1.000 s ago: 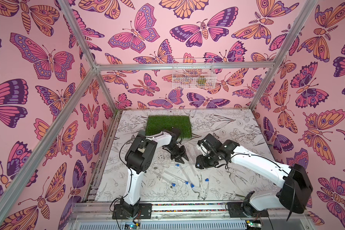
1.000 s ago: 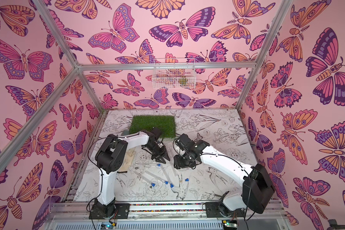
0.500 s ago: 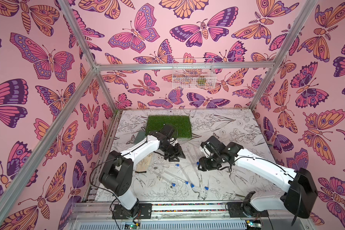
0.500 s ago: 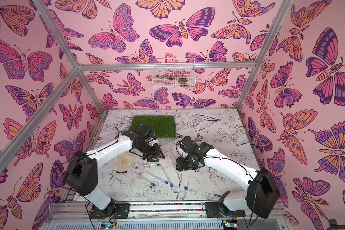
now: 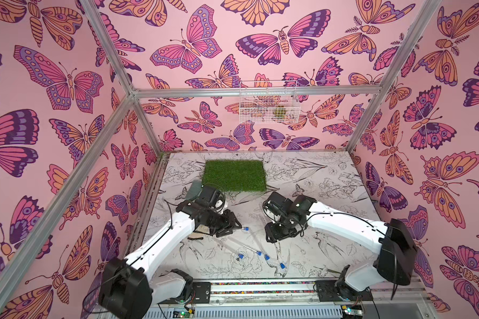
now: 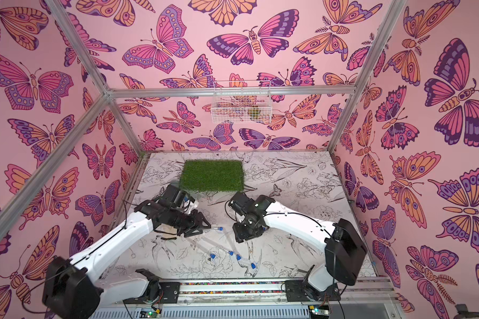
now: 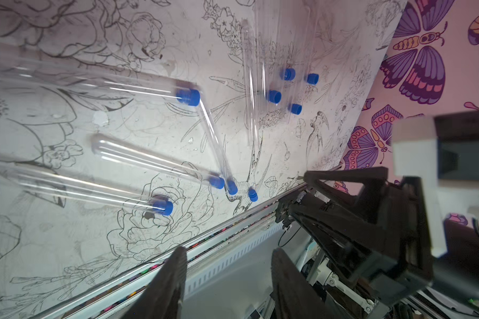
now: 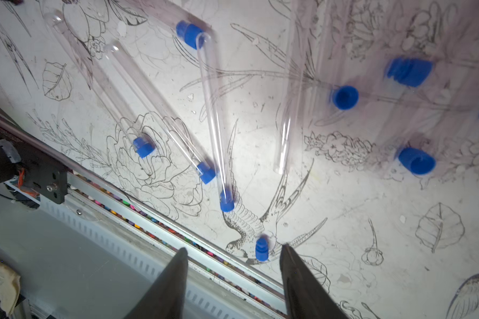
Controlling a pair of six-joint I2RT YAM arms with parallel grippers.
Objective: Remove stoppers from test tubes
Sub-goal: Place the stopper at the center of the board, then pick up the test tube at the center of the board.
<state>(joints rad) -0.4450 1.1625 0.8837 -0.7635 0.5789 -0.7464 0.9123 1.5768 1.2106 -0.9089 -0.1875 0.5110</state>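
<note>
Tubes (image 8: 213,116) lie scattered on the counter (image 8: 371,221) between the arms, near its front rail. Some are plugged with blue stoppers (image 8: 205,172); others lie open beside loose stoppers. Left fingers (image 7: 172,276) and right fingers (image 8: 296,281) hover above, each pair moderately spread and holding nothing.

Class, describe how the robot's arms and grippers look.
Both the left arm and right arm have smooth white shells, bulky black joints and thin black cables alongside. The left gripper and right gripper are black angular frames with dark, tapering jaws.
</note>
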